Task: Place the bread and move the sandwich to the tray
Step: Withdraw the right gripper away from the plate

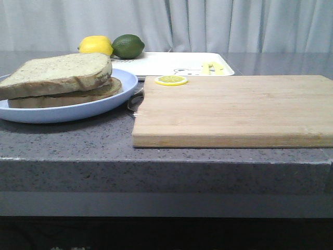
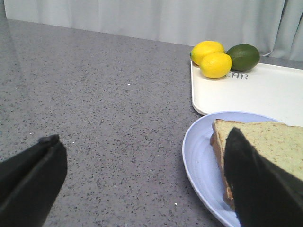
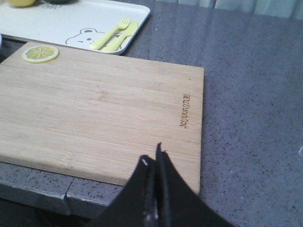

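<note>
The thick speckled bread (image 1: 57, 73) lies on top of a thinner slice, forming the sandwich (image 1: 67, 92) on the round pale blue plate (image 1: 67, 112) at the left; the egg is hidden. The white tray (image 1: 171, 62) lies behind the plate. In the left wrist view my left gripper (image 2: 144, 137) is open wide. One finger is over the bare counter, the other in front of the sandwich (image 2: 270, 142) on the plate (image 2: 201, 161). My right gripper (image 3: 152, 158) is shut and empty over the near edge of the cutting board (image 3: 104, 104). Neither gripper shows in the front view.
A light wooden cutting board (image 1: 234, 109) with a lemon slice (image 1: 171, 80) lies right of the plate. The tray (image 2: 265, 92) holds two lemons (image 2: 215, 65), a lime (image 2: 243, 56) and a yellow fork and knife (image 3: 113, 35). The counter's front edge is close.
</note>
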`<state>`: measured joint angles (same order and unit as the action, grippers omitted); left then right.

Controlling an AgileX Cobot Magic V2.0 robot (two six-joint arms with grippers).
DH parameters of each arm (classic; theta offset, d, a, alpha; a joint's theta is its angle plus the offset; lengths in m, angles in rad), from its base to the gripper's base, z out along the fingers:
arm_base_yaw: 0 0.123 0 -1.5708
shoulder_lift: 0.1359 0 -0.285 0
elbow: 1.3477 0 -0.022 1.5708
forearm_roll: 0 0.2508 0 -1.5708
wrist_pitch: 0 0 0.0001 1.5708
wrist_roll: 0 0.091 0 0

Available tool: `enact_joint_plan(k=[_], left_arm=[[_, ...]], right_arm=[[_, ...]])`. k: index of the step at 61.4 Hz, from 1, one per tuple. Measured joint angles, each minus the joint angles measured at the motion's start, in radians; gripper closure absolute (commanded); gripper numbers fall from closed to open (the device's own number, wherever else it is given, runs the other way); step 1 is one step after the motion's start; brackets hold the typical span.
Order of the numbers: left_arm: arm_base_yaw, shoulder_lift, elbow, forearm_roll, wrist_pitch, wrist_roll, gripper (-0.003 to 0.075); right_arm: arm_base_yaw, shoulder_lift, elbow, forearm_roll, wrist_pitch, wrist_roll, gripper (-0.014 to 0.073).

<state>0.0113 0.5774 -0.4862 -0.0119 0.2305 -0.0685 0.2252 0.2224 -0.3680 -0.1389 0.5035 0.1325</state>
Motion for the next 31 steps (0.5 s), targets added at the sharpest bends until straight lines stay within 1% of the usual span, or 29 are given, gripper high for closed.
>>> enact_joint_plan(k=[3, 10, 20, 31], left_arm=[[0.0, 0.009, -0.014, -0.002, 0.02, 0.0, 0.0062], [0.0, 0.088, -0.093, -0.017, 0.141, 0.0, 0.0062], [0.0, 0.313, -0.273, -0.038, 0.334, 0.013, 0.0062], [-0.018, 0.55, -0.43, -0.074, 0.433, 0.068, 0.0062]], right_arm=[[0.0, -0.025, 0.012, 0.0, -0.014, 0.0, 0.0655], [0.0, -0.047, 0.021, 0.0, -0.047, 0.0, 0.0655], [0.0, -0.047, 0.021, 0.0, -0.057, 0.0, 0.0655], [0.0, -0.047, 0.021, 0.0, -0.058, 0.001, 0.0655]])
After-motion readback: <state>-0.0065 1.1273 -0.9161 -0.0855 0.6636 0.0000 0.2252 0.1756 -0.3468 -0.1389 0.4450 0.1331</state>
